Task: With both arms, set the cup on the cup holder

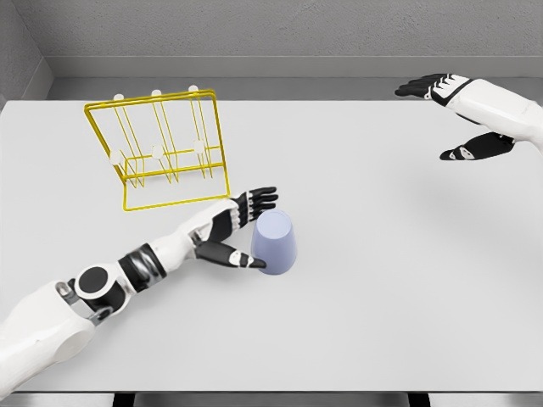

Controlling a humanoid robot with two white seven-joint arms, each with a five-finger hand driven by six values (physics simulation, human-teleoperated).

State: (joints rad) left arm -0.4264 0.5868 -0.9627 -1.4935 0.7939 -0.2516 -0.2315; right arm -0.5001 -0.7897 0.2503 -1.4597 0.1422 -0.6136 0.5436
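Note:
A pale lavender cup (277, 243) stands upside down on the white table, near its middle. My left hand (244, 229) is spread around the cup's left side, fingers (259, 200) reaching past its top edge and thumb (231, 255) near its base; whether they touch the cup is unclear. The yellow wire cup holder (161, 151) with white-tipped pegs stands at the back left, tilted backward, apart from the cup. My right hand (450, 119) hovers open at the far right, well away from both.
The grey-white table (382, 280) ends at a back edge by the grey wall and at a front edge along the bottom of the head view.

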